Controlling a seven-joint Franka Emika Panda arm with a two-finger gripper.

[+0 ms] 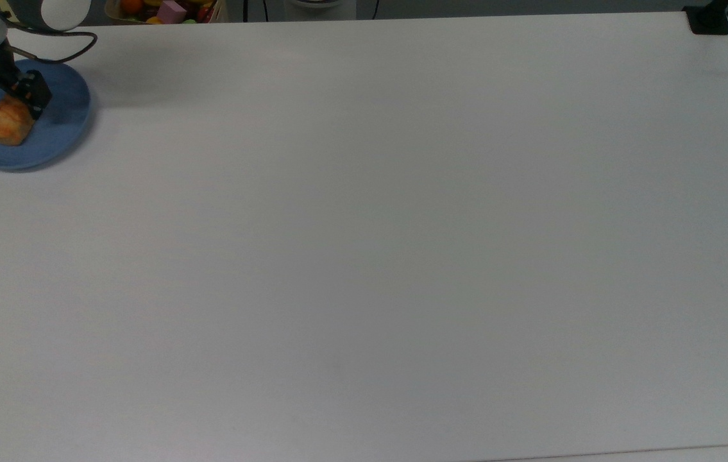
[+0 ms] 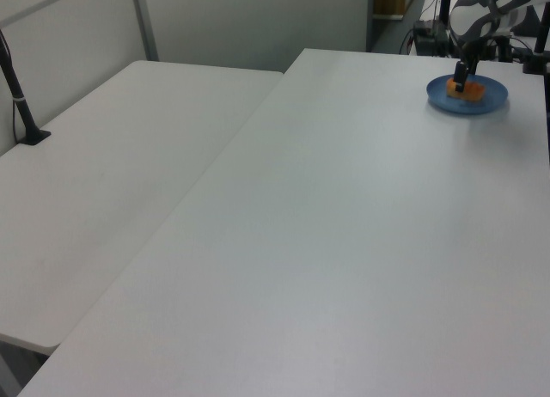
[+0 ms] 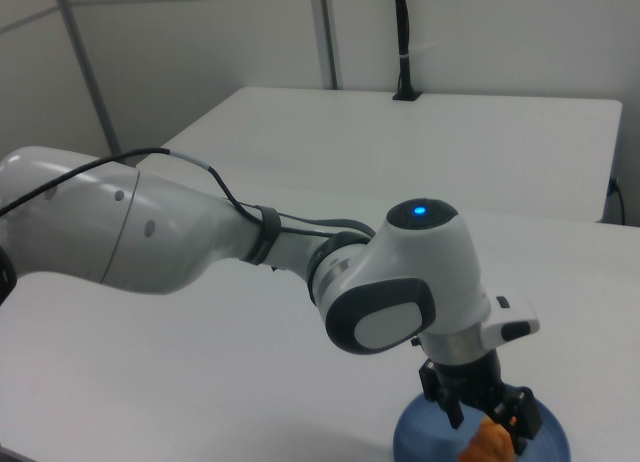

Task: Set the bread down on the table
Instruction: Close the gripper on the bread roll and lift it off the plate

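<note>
The bread, a small golden-orange ridged pastry, lies on a round blue plate at the far left of the white table in the top view. My gripper has come down over the bread's far end, open, with one finger on each side of it. In the left view the gripper stands over the bread on the plate at the far right corner. The right view shows the arm's white wrist above the gripper, the bread and the plate.
A box of colourful toys sits past the table's far edge near the plate. A black clamp holds the top view's upper right corner. A second white table with a black pole adjoins in the left view.
</note>
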